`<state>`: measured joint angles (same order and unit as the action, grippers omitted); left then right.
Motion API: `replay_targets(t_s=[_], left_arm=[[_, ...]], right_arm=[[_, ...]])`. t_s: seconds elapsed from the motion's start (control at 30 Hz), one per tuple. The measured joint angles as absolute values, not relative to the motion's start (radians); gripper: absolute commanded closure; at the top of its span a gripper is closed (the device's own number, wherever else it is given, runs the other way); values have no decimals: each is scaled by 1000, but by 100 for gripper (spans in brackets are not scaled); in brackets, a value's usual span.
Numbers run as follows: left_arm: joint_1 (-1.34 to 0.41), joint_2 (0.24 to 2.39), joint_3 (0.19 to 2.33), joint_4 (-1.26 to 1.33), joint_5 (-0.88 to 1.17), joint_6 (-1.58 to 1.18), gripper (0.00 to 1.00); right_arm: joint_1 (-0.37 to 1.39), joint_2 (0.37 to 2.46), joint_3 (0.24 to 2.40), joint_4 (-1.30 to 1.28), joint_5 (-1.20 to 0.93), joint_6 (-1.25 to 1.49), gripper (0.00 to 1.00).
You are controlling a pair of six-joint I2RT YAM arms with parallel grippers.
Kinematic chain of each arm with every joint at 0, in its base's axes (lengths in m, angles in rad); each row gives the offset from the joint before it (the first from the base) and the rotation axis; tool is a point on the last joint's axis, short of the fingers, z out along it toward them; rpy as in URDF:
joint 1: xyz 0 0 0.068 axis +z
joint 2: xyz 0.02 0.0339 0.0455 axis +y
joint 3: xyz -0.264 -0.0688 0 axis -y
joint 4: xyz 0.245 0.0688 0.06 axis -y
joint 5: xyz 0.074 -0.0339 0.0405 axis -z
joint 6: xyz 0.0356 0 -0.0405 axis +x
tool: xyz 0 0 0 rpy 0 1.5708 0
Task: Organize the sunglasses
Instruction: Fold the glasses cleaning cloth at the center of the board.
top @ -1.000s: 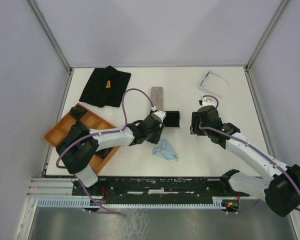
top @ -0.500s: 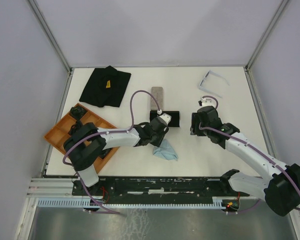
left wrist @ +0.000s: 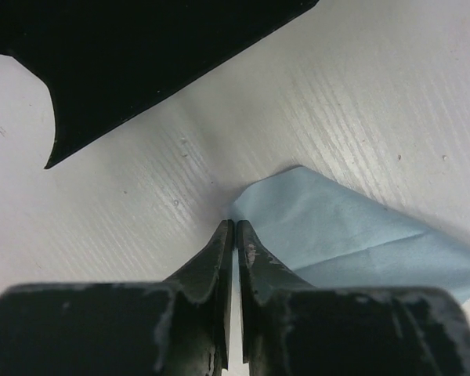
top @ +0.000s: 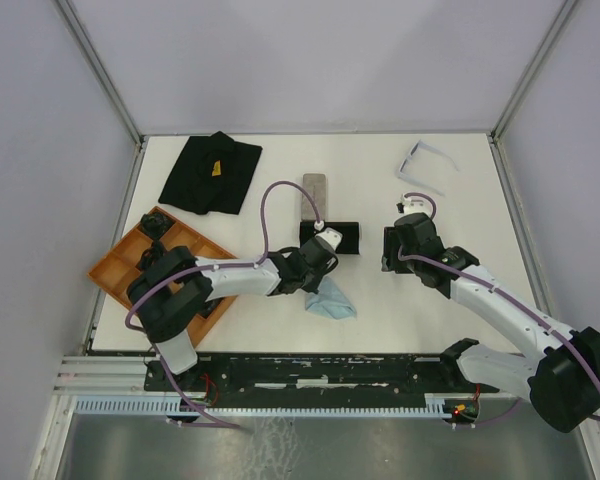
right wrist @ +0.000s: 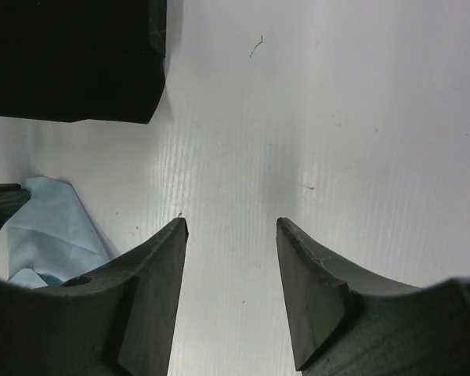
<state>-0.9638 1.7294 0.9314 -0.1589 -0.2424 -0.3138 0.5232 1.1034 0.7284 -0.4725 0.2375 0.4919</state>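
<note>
Your left gripper [left wrist: 233, 229] is at the corner of the crumpled light blue cloth [left wrist: 352, 227]. Its fingers [left wrist: 254, 262] are closed to a thin slit and, as far as the wrist view shows, they pinch that corner just above the white table [top: 380, 180]. The step in hand therefore looks like moving the cloth, not the glasses themselves.

The black oblong case [top: 346, 237] lies just beyond the cloth, and the grey oblong case [top: 315, 193] lies past that. Your right gripper [right wrist: 231, 227] hovers over bare table with its fingers spread and nothing between them.

The thin pale lavender sunglasses [top: 426, 164] lie at the far right of the table, well apart from both grippers. The black-framed pair cannot be picked out for certain in these views.

Next, you probably want to lift gently and check that the cloth rises with the fingers. If it slips, take a deeper bite. The free right arm is the nearer one for the lavender pair.
</note>
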Motion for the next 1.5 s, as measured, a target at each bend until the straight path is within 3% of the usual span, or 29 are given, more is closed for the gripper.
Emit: replay_targets(t_s=[0.13, 0.97, 1.3, 1.5], left_arm=[[-965, 1715, 909, -139, -252, -314, 97], [-974, 1463, 864, -205, -185, -276, 97], [-979, 1491, 1042, -195, -42, -215, 97], [-982, 1468, 943, -167, -63, -216, 97]], right_arm=[[524, 1103, 728, -472, 241, 491, 42], [523, 1142, 714, -374, 29, 467, 42], [523, 1032, 693, -408, 214, 528, 40], [523, 1003, 688, -418, 265, 546, 38]])
